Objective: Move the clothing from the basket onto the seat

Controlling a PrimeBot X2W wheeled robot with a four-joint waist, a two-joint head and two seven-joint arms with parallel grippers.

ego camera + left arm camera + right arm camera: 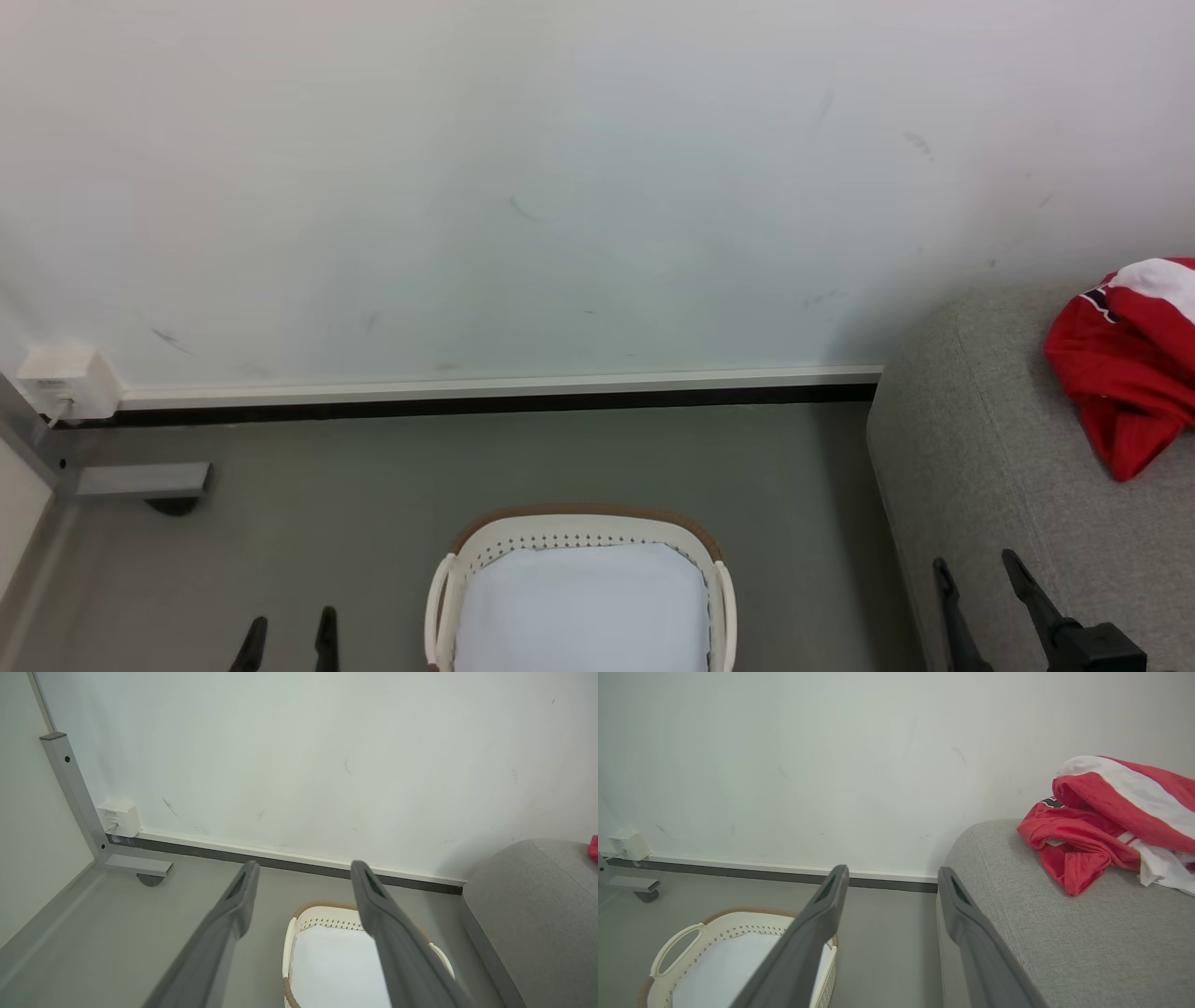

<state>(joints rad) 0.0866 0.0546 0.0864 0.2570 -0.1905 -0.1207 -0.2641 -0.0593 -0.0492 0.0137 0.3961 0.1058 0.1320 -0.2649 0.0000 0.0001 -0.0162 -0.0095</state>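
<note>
Here the clothing lies on the seat, beyond the released right tool.

The left pincer sits at the lower left of the head view. Just the tips of its two dark fingers rise from the bottom edge, side by side and pointing up the frame. In the left wrist view these fingers are spread wide, with the jaws open.

The right pincer stands at the lower right of the head view, reaching higher up the frame. Its two long dark fingers lean slightly to the left. In the right wrist view its fingers also stand apart, with the jaws open and the tips about level.
</note>
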